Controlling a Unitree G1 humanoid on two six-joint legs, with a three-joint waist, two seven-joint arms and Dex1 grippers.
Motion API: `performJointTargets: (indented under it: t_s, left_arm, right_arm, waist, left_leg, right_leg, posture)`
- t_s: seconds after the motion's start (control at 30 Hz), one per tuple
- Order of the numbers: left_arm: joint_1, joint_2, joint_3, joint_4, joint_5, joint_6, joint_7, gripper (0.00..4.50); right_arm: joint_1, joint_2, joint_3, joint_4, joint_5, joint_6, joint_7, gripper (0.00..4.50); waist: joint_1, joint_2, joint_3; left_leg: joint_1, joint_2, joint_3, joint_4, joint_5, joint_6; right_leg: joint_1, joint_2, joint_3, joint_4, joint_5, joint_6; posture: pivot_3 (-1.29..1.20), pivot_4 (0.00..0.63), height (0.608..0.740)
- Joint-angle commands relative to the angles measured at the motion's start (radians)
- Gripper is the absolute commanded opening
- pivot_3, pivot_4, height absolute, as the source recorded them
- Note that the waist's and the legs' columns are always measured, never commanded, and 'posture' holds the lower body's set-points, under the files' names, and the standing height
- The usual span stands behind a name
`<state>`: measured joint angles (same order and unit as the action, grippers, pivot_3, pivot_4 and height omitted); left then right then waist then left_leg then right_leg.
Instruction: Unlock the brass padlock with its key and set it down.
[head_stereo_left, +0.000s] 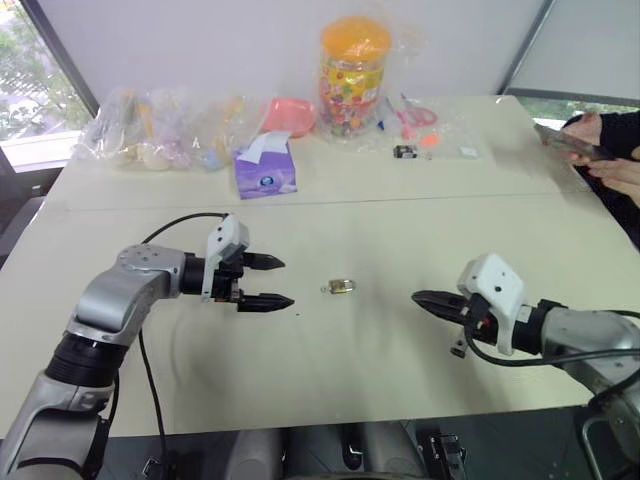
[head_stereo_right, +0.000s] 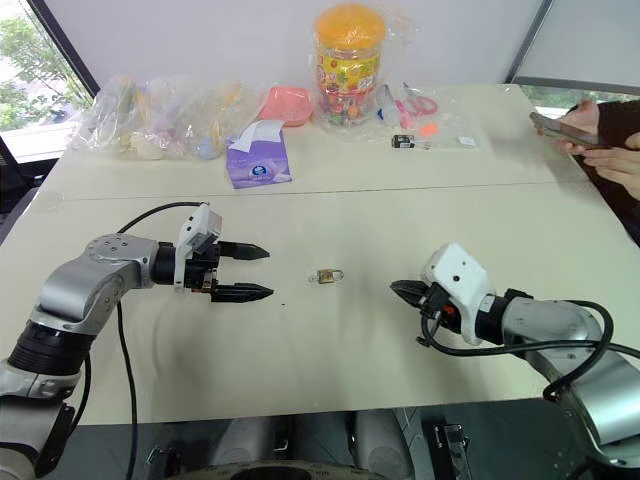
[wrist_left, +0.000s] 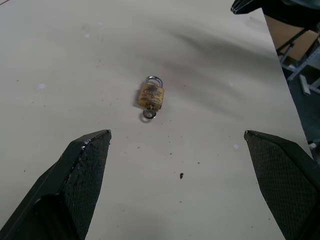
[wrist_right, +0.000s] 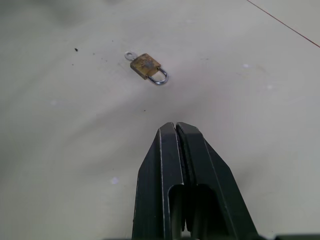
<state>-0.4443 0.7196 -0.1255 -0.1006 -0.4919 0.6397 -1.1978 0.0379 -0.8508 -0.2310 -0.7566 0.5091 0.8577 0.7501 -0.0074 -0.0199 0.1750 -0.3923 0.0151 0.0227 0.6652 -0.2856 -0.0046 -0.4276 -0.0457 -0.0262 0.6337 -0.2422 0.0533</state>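
Small gold-coloured brass padlock (head_stereo_right: 327, 276) with silvery shackle lies flat on cream counter (head_stereo_right: 330, 200), between two grippers, touching neither. Left gripper (head_stereo_right: 256, 271) beside padlock, jaws apart, pointing toward it. Right gripper (head_stereo_right: 400, 290) on other side, jaws pressed together, empty. At far edge of counter: tall orange-lidded plastic jar (head_stereo_right: 348, 64), purple tissue pack (head_stereo_right: 258, 160), clear plastic bags (head_stereo_right: 160, 120). Person's hands (head_stereo_right: 600, 150) at far right corner.

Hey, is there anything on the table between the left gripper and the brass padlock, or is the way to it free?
Nothing visible stands in the way. The brass padlock lies flat on bare table with the key at its base, straight ahead of the open left gripper. The shut right gripper faces it from the other side, apart from it.
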Motion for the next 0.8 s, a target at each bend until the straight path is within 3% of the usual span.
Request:
performJointTargets:
  t_s: [0.03, 0.8]
  left_arm:
    - [-0.001, 0.007, 0.021, -0.034, -0.009, -0.02, -0.008, 4.47]
    - [0.0, 0.015, 0.025, -0.051, -0.015, -0.017, 0.003, 4.47]
  right_arm:
    - [-0.015, -0.021, -0.029, -0.001, 0.023, -0.007, 0.011, 0.0]
    - [-0.061, -0.051, 0.002, 0.034, 0.039, -0.046, 0.016, 0.0]
  waist:
    - [0.0, 0.0, 0.0]
    - [0.0, 0.0, 0.0]
  left_leg:
    - [0.0, 0.0, 0.0, 0.0, 0.0, 0.0]
    - [0.0, 0.0, 0.0, 0.0, 0.0, 0.0]
  right_leg:
    - [0.0, 0.0, 0.0, 0.0, 0.0, 0.0]
    - [0.0, 0.0, 0.001, 0.0, 0.002, 0.002]
  posture:
    - [0.0, 0.15, 0.737]
    - [0.0, 0.15, 0.737]
